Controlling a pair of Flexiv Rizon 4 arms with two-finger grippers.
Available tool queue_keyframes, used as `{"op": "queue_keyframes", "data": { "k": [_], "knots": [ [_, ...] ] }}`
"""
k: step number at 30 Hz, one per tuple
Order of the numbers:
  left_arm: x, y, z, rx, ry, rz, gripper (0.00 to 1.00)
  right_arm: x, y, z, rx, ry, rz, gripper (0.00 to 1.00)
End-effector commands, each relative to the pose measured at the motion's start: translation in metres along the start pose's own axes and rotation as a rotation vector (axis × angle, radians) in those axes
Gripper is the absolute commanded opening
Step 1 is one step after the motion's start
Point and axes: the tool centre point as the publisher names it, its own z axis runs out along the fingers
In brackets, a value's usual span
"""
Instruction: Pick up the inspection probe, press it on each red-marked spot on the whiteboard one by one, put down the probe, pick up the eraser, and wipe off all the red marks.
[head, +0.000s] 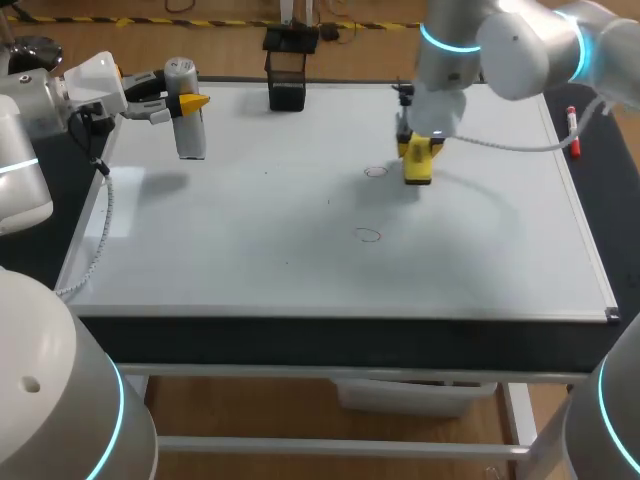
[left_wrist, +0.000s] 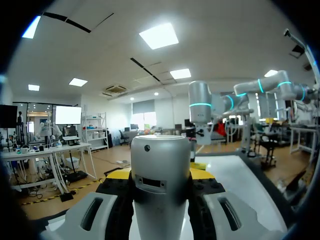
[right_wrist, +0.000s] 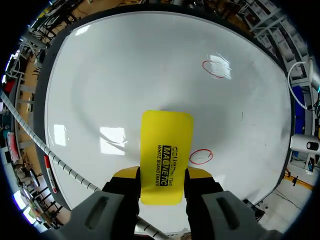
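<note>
My left gripper (head: 190, 102) hangs over the whiteboard's (head: 300, 260) far left corner, shut on the grey cylindrical probe (head: 188, 125). In the left wrist view the probe (left_wrist: 160, 180) fills the space between the yellow fingertips (left_wrist: 119, 174). My right gripper (head: 418, 150) is shut on the yellow eraser (head: 418, 166), low over the board's far middle. A faint red ring (head: 375, 172) lies just left of the eraser, a second ring (head: 368, 236) nearer the front. The right wrist view shows the eraser (right_wrist: 165, 150) beside one red ring (right_wrist: 201, 156), the other ring (right_wrist: 216, 68) farther ahead. Whether the eraser touches the board is unclear.
A black open holder (head: 287, 75) stands at the board's far edge. A red marker (head: 572, 130) lies by the right edge. My left arm's white cable (head: 95, 250) trails along the left edge.
</note>
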Motion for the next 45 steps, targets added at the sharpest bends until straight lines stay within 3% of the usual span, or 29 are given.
{"op": "queue_keyframes", "data": {
  "k": [1,11,18,34,45],
  "knots": [
    [0.0,0.001,0.0,0.005,-0.001,0.003,0.0,0.041,-0.007,-0.007,0.009,0.004,0.011,0.0],
    [0.0,0.001,0.0,0.005,-0.001,0.003,0.0,0.123,-0.022,0.0,-0.013,0.067,0.08,0.0],
    [0.0,0.001,0.0,0.005,-0.001,0.003,0.0,0.164,-0.026,0.001,-0.017,0.089,0.106,0.0],
    [0.0,0.001,0.0,0.005,-0.001,0.003,0.0,0.208,-0.029,-0.004,-0.015,0.101,0.122,0.0],
    [0.0,0.001,0.0,0.005,-0.001,0.003,0.0,0.21,-0.028,-0.005,-0.013,0.095,0.124,0.0]
  ]
}}
